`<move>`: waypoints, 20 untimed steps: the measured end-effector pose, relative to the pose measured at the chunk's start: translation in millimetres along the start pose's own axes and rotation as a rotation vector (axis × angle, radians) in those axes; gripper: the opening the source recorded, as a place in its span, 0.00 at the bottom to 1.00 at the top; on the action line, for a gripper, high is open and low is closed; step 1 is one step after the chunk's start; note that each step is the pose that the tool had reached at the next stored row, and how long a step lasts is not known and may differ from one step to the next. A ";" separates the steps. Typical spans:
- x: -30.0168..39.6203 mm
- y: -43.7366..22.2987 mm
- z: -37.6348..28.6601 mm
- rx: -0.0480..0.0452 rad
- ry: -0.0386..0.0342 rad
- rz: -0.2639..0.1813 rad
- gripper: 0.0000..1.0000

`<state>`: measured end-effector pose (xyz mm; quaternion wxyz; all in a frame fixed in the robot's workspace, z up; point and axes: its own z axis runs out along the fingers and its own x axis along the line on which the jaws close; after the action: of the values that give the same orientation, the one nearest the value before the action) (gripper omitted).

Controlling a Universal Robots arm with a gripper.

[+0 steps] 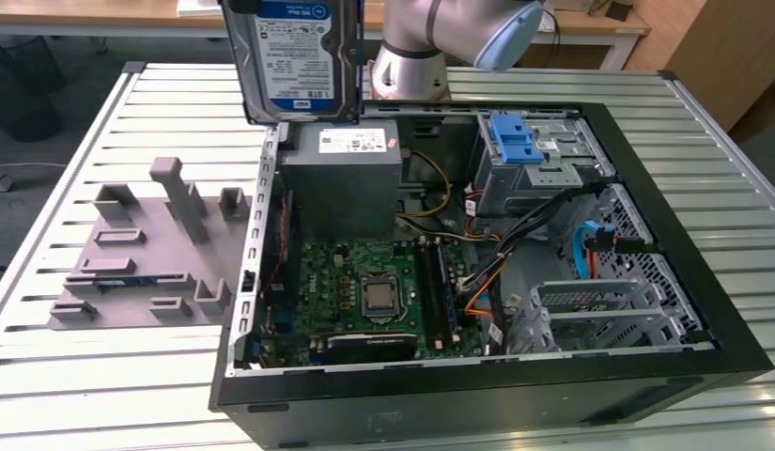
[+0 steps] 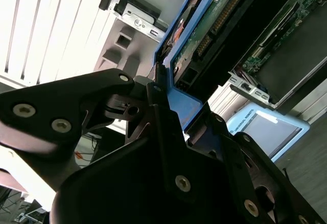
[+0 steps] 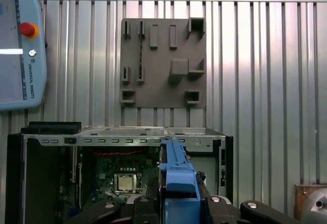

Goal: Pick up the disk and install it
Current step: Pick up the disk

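The disk (image 1: pixel 300 56), silver-grey with a blue-and-white label and blue side rails, hangs upright in the air above the back corner of the open computer case (image 1: pixel 688 246), over the power supply. In the second wrist view my gripper (image 2: pixel 181 114) is shut on the disk (image 2: pixel 214 25), its black fingers (image 2: pixel 153 101) clamping the blue rail. The first wrist view shows the disk's blue rail (image 3: pixel 176 173) edge-on between the gripper (image 3: pixel 179 203) jaws, above the case.
Inside the case are a grey power supply (image 1: pixel 343 178), a motherboard (image 1: pixel 375 291), loose cables and a metal drive bay with a blue latch (image 1: pixel 519 141). A grey fixture plate (image 1: pixel 149 254) lies on the slatted metal table (image 1: pixel 61 376) at the exterior view's left. A teach pendant (image 3: pixel 20 45) lies nearby.
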<state>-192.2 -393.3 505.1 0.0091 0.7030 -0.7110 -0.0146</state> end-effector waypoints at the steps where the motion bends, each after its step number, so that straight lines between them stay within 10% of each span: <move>1: 0.1 -1.4 0.0 0.0000 0.0000 0.000 0.36; 20: 0.4 -7.6 -0.2 0.0000 -0.0001 0.000 0.36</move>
<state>-184.7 -393.8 505.1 0.0091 0.7030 -0.7109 -0.0146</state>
